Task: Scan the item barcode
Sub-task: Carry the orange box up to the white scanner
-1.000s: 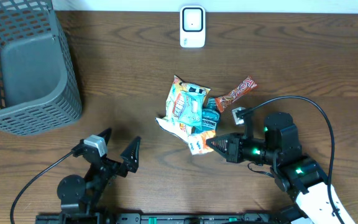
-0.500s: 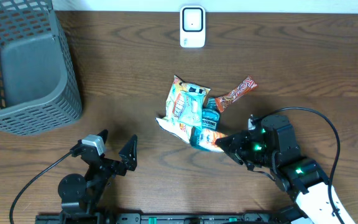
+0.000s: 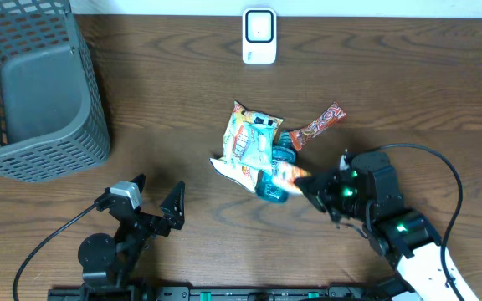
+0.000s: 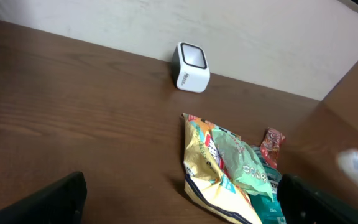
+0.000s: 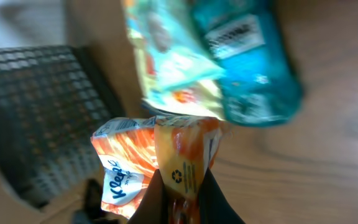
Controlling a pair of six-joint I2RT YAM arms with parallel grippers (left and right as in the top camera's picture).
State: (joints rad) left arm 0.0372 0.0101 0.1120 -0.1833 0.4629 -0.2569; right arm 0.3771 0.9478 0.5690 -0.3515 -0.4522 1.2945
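Observation:
My right gripper (image 3: 302,179) (image 5: 182,186) is shut on an orange Kleenex tissue pack (image 3: 284,172) (image 5: 166,155), pinching one sealed end; the pack hangs off the table beside the pile. In the right wrist view a recycling mark shows on the pinched flap, and I cannot make out a barcode. The white barcode scanner (image 3: 259,36) (image 4: 191,66) stands at the table's far edge, well away from the pack. My left gripper (image 3: 155,199) (image 4: 182,205) rests open near the front left, holding nothing.
The pile holds a yellow snack bag (image 3: 249,140) (image 4: 219,168), a teal packet (image 3: 273,189) (image 5: 253,68) and a red-brown bar (image 3: 318,124) (image 4: 270,144). A grey mesh basket (image 3: 32,92) (image 5: 42,106) stands at the far left.
My right gripper has turned the orange pack and carried it a little farther back. The left arm has barely shifted.

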